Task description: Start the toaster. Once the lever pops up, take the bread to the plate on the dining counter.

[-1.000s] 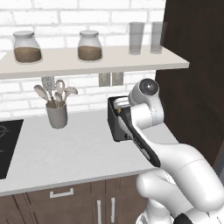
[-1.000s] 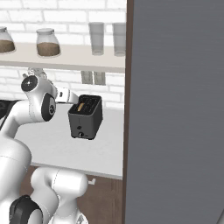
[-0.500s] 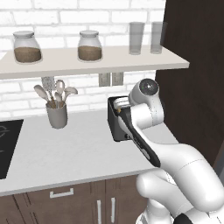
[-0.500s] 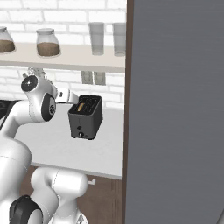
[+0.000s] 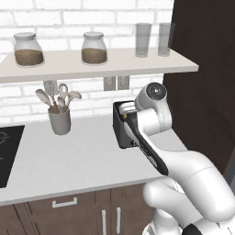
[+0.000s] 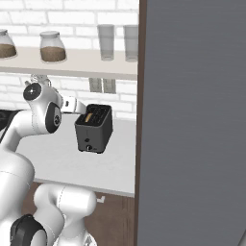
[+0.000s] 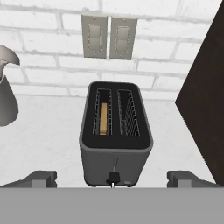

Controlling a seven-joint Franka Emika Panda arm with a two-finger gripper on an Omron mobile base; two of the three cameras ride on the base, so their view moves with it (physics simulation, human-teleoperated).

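Nothing has changed against the earlier frames: arm, toaster and shelf items sit exactly as they did, in both base views.

Count, left to right in the left base view: one black cooktop [image 5: 4, 153] at the table's left edge; two brown-filled jars [image 5: 28, 48] on the shelf [image 5: 92, 64]; one grey utensil holder [image 5: 59, 120] with pale spoons standing on the table [image 5: 69, 160]; two wall outlets [image 5: 116, 82] under the shelf; one toaster [image 5: 121, 131]; two clear glasses [image 5: 143, 39] at the shelf's right end; one dark tall cabinet panel [image 5: 202, 92] on the right.

One toaster (dark grey, two slots) stands on the table just left of the cabinet, narrow front face with its small knob [image 7: 113, 177] turned toward the camera in the hand view. One bread [image 7: 103, 118] slice sits upright in the left slot, sunk below the rim; the right slot holds none.

Arm pose: it rises from the base, elbow bent, forearm reaching in level above the toaster's near end. The end effector [image 7: 113, 178] is released, fingertips [image 7: 41, 177] spread wide to either side of the toaster's front, gripping nothing and clear of the toaster body.
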